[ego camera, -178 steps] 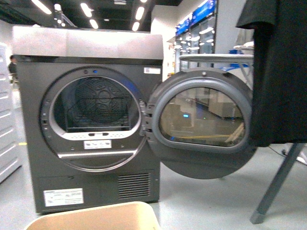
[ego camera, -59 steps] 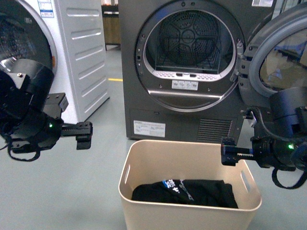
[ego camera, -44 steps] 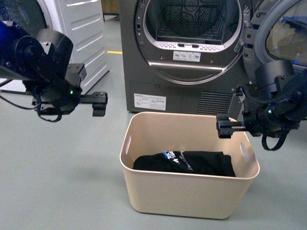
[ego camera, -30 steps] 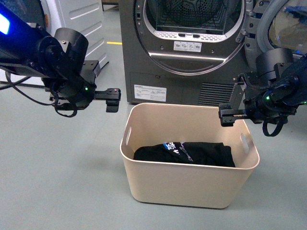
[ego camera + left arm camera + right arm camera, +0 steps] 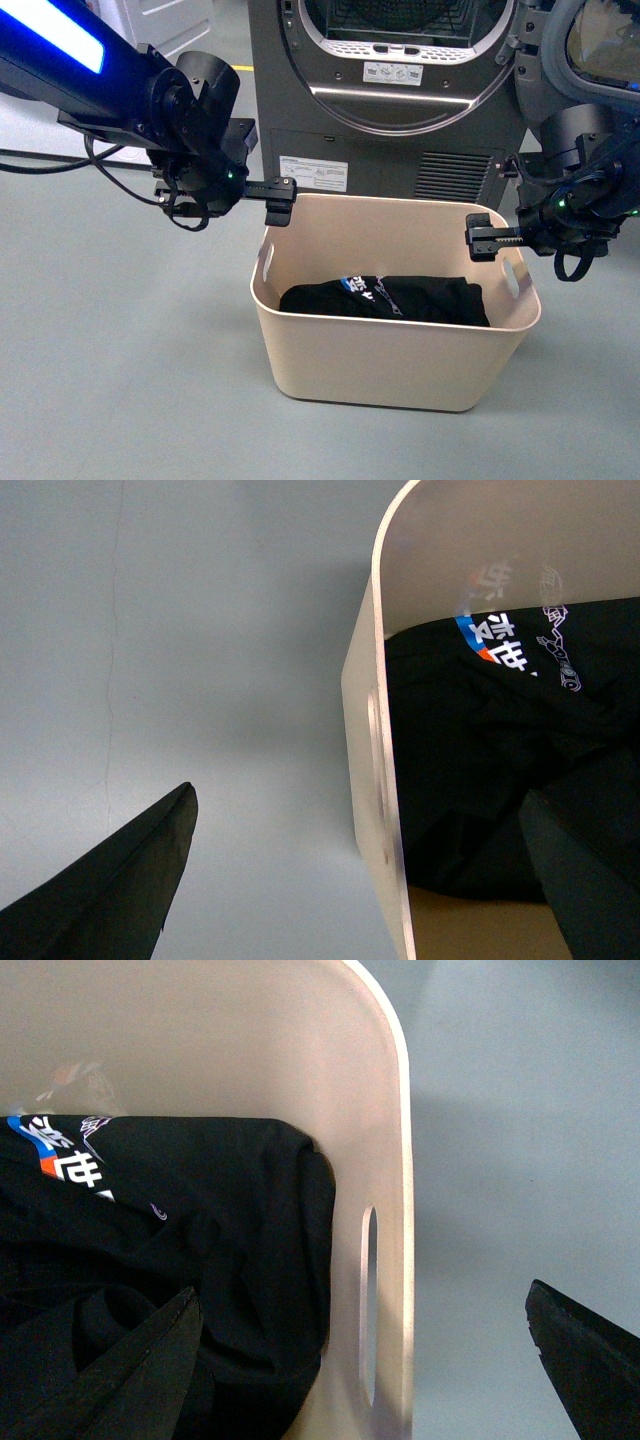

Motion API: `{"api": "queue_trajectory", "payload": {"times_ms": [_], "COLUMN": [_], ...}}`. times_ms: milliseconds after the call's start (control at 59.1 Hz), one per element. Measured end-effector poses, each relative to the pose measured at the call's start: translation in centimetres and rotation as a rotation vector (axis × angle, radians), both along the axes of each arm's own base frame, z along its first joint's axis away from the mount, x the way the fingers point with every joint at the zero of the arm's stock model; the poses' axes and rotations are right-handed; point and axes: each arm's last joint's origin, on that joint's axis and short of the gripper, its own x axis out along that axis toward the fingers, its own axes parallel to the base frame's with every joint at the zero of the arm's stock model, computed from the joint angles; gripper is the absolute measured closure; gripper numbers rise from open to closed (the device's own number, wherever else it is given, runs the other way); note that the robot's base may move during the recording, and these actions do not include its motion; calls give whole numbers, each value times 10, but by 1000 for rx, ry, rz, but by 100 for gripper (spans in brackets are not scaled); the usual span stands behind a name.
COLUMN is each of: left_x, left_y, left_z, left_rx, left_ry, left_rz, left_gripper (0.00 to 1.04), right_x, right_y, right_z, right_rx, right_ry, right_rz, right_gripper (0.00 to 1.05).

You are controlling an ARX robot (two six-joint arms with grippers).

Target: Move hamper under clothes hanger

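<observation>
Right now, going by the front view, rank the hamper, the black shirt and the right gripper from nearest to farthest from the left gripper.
1. Hamper: its left rim sits just under the left gripper.
2. Black shirt: in the hamper's bottom, lower and rightward.
3. Right gripper: across the hamper, at its right rim.

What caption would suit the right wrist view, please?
Open right gripper poised over the slotted wall of the hamper, black garment inside.

The left gripper [image 5: 357, 792] is spread wide across the hamper [image 5: 385, 660] wall at its slot handle — one finger over the floor [image 5: 180, 630], the other above the black printed garment [image 5: 480, 740] inside.
</observation>
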Motion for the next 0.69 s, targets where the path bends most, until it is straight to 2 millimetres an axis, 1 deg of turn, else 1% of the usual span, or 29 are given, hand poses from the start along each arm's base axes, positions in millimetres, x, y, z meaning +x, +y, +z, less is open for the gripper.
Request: {"api": "queue_trajectory", "payload": {"times_ms": [186,305,491,593,627,677,694], "left_x": [3,6,10,12,12,14,14], "left_y": [-4,-6,-10,-13,-14,-16,-17], "left_z": [-14,-27,-36,-39,-40,-42,-43], "left_rx": [9,15,18,21,22,28,29], "left_ry": [22,44,56,54,52,46,44], "left_rz": [-1,-2,-5,-8,-8,-5,-3], "left_gripper": [7,7,7,7,7,7,12], "right_x": [2,5,10,10,10,8,8], "right_y": [0,-2,-5,-6,-6,-6,-6], "right_z": [-8,-10,-13,-18,-21,-27,-29], "right_rx": [1,1,2,1,1,-1,-2], "right_ry": [6,0,-5,5,10,22,27], "right_rz": [-1,-4,-10,-11,-12,-13,-13], "right_gripper": [8,8,8,8,11,21,25]}}
